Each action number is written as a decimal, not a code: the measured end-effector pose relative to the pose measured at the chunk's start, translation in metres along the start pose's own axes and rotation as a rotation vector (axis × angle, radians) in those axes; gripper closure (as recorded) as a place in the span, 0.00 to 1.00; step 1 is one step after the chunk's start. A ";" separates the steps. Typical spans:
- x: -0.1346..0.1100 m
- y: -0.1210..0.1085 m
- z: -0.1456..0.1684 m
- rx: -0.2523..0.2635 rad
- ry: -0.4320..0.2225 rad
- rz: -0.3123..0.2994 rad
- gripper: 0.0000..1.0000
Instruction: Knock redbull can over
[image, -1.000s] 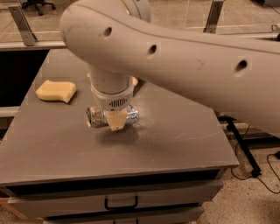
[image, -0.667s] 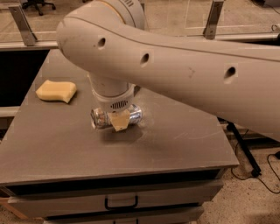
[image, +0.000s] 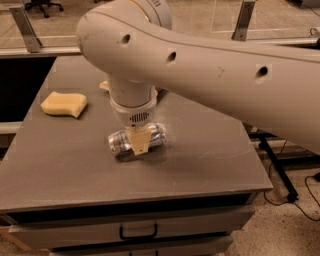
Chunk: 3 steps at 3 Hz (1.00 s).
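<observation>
The redbull can is a slim silver can lying on its side on the grey table, near the middle, with one end facing left. My gripper hangs from the big white arm straight over the can's middle, with its tan tip in front of the can and down at table level. The arm's wrist hides the top of the can.
A yellow sponge lies at the table's left. A small tan object peeks out behind the arm. The table's front edge has a drawer with a handle below. The floor and cables are to the right.
The gripper and the lying can have shifted slightly right and toward the table's front. The arm's upper part has barely moved. The sponge has not moved.
</observation>
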<state>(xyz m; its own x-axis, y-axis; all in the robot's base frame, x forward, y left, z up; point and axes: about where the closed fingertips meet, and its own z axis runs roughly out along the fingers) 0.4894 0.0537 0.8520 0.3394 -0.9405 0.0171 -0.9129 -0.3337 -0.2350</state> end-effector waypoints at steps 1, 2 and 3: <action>0.011 -0.007 0.001 -0.034 -0.075 0.059 0.00; 0.047 -0.019 -0.018 0.013 -0.211 0.229 0.00; 0.110 -0.022 -0.055 0.149 -0.354 0.454 0.00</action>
<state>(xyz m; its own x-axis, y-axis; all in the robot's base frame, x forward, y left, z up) 0.5343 -0.0458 0.9128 0.0011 -0.8999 -0.4361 -0.9514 0.1334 -0.2777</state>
